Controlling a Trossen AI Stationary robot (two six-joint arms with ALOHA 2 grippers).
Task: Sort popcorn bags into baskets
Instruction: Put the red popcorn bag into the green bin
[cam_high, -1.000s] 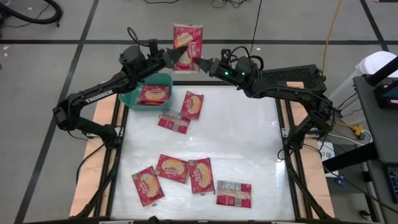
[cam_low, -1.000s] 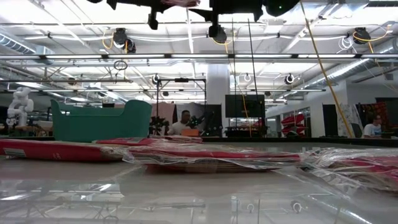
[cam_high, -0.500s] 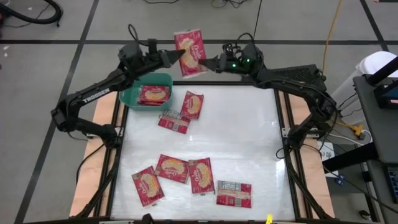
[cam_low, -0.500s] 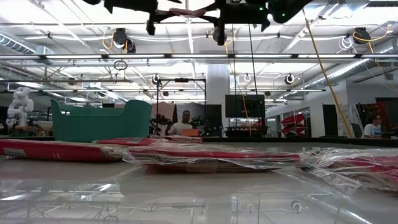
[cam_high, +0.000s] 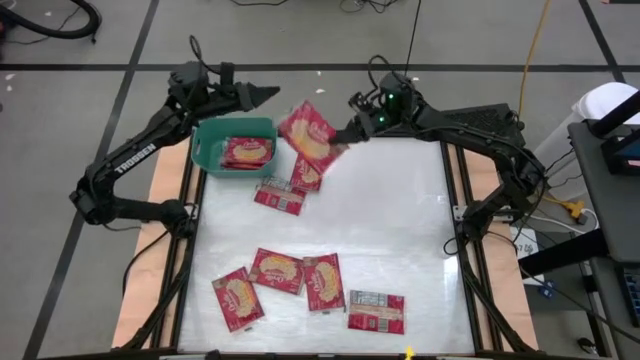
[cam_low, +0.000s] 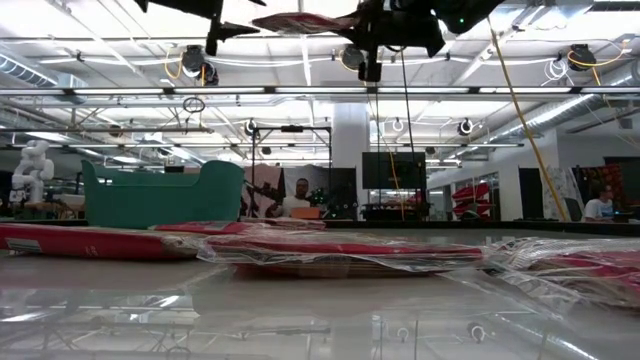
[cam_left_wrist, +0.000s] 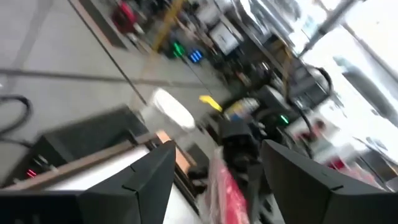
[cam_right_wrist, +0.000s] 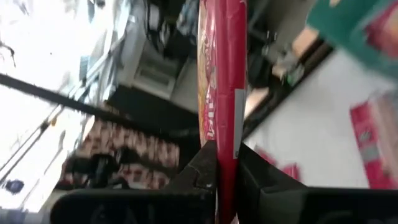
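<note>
Though glossy and thin, probably light, floppy, slippery; best pinched at an edge seam. High view: red popcorn bag (cam_high: 309, 134) with cream picture, aloft just right of teal basket (cam_high: 213, 152), pinched by right gripper (cam_high: 345, 137); left gripper (cam_high: 268, 93) spread, empty. Right wrist view: fingers (cam_right_wrist: 206, 163) clamping bag's edge.

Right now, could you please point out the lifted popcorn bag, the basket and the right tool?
lifted popcorn bag (cam_high: 310, 133), high view, centre of its red face.
basket (cam_high: 207, 158), high view, its teal left wall.
right tool (cam_high: 347, 134), high view, at the tips pinching the bag's edge.
</note>
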